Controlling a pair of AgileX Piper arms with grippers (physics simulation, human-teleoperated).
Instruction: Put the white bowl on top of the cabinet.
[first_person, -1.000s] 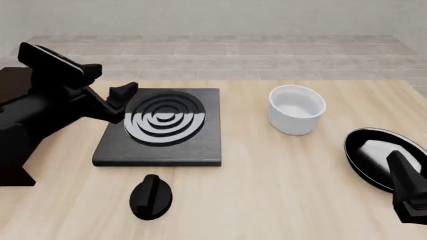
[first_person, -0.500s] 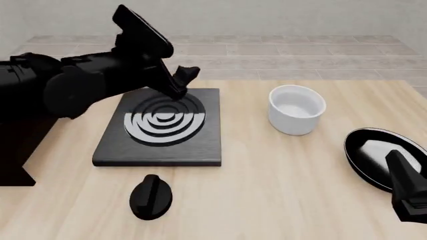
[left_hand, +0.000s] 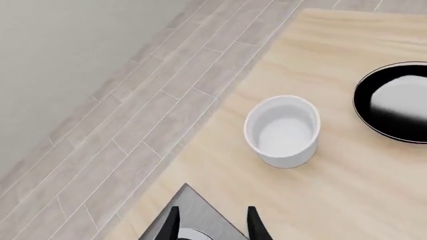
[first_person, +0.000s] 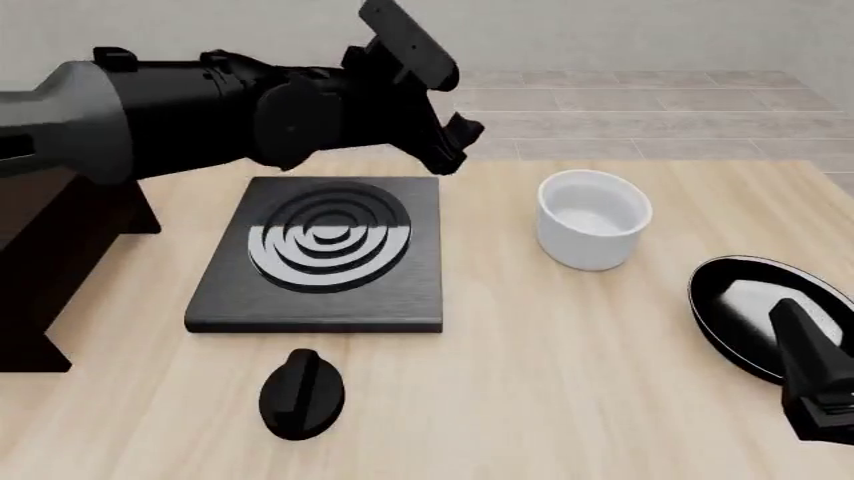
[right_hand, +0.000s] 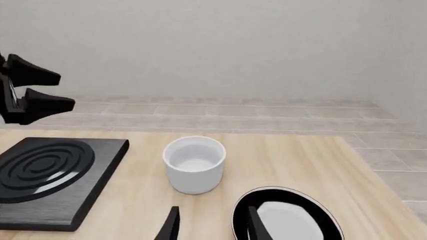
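Observation:
The white bowl (first_person: 594, 220) stands upright on the wooden table, right of the stove plate; it also shows in the left wrist view (left_hand: 283, 131) and the right wrist view (right_hand: 195, 164). The dark brown cabinet (first_person: 40, 290) stands at the far left, partly hidden by my left arm. My left gripper (first_person: 454, 143) is open and empty, raised above the stove plate's far right corner, left of the bowl and apart from it; its fingertips (left_hand: 172, 227) frame the plate's corner. My right gripper (first_person: 817, 375) is open and empty at the front right, near the black pan.
A flat black stove plate (first_person: 327, 250) with concentric rings lies at centre left. A black knob (first_person: 300, 393) lies in front of it. A shallow black pan (first_person: 758, 310) with a white sheen sits right of the bowl, near the table's right edge.
My left arm has swung from over the cabinet rightward across the stove plate toward the bowl. The bowl, pan and right arm have not moved.

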